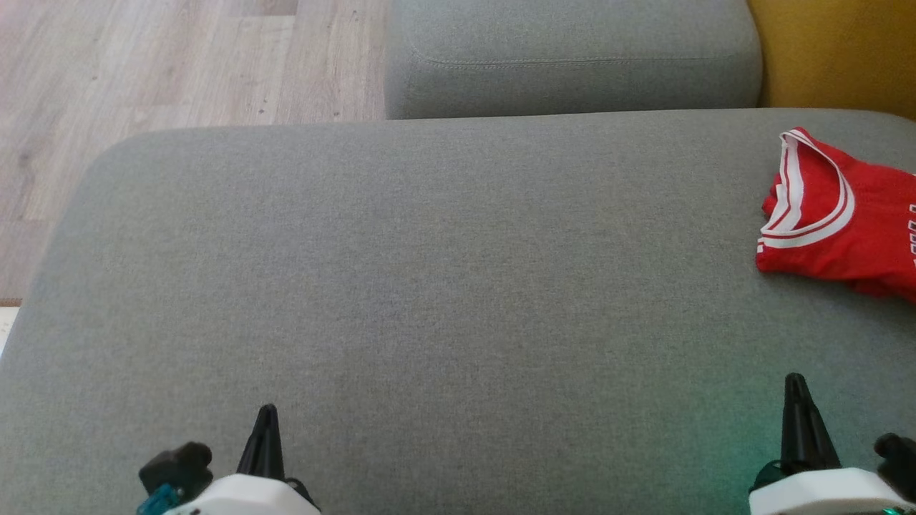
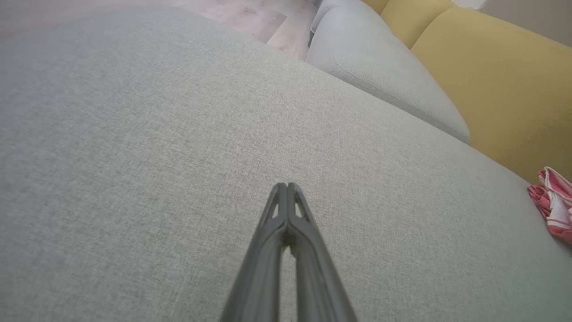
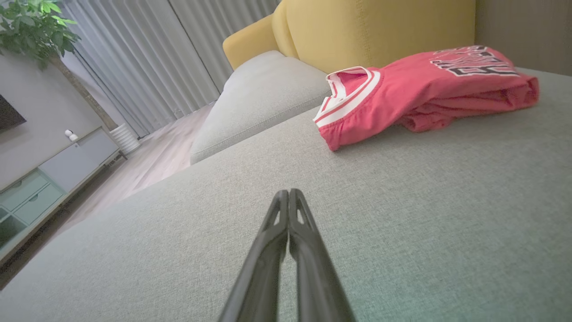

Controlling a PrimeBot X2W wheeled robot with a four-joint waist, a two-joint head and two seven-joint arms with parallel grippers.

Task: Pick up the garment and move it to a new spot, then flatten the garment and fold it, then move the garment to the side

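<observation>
The garment (image 1: 851, 214) is a red jersey with white trim and dark lettering, lying folded at the right edge of the grey sofa seat (image 1: 429, 286). It also shows in the right wrist view as the garment (image 3: 420, 89), and as a small patch of garment (image 2: 552, 203) at the right edge of the left wrist view. My left gripper (image 1: 266, 415) is shut and empty near the seat's front left, far from the jersey; its tips (image 2: 286, 188) meet above bare fabric. My right gripper (image 1: 794, 383) is shut and empty at the front right, short of the jersey, its fingers (image 3: 288, 194) pointing toward it.
A second grey cushion (image 1: 572, 57) lies beyond the seat, with a yellow backrest (image 1: 837, 50) at the far right. Wooden floor (image 1: 143, 71) lies to the left. In the right wrist view, a low cabinet (image 3: 49, 179), curtains and a plant stand across the room.
</observation>
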